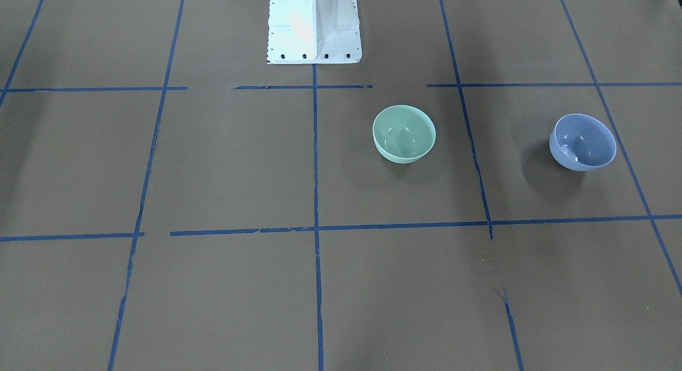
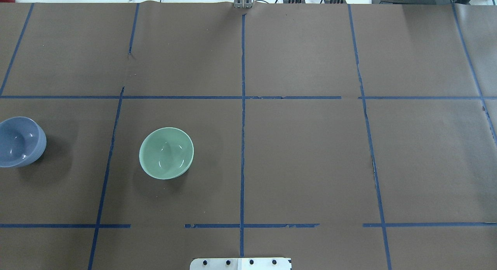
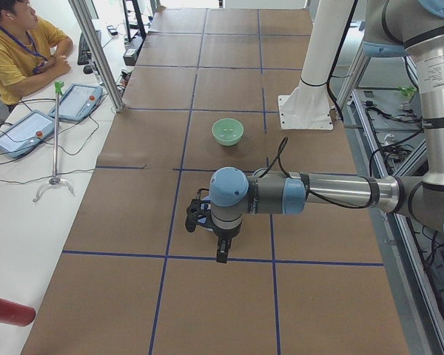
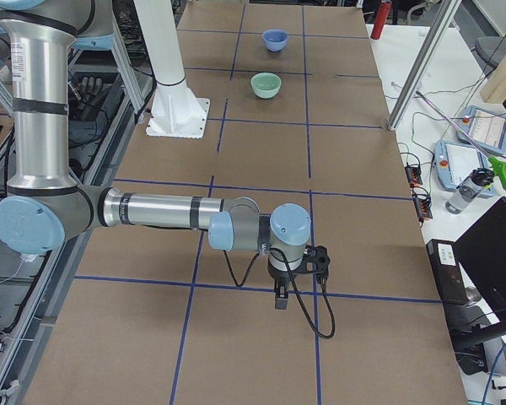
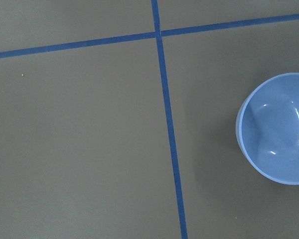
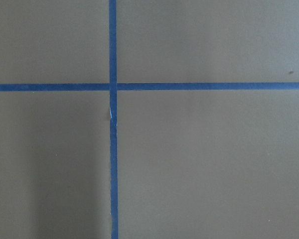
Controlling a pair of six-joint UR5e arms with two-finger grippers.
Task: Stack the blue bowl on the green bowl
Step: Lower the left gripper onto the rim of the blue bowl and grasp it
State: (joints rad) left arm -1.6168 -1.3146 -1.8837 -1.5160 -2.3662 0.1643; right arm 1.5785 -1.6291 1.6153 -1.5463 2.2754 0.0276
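Both bowls stand upright and empty on the brown worktop, well apart, with a blue tape line running between them. The blue bowl sits out toward my left end. The green bowl is nearer the middle, not far from my white base. Nothing is stacked yet, so I judge the job is at its start.

My left claw hangs high over the worktop near the blue bowl. My left wrist camera looks straight down and catches that bowl only at its right edge, so I am probably a little to one side of it, not centred above. Using this arm makes sense, since the blue bowl lies on its side of the worktop.

My right claw hangs over bare paper and a tape crossing, far from both bowls, which keeps it out of the way.

Only the side views show either claw, so I cannot tell whether each is released or clenched.
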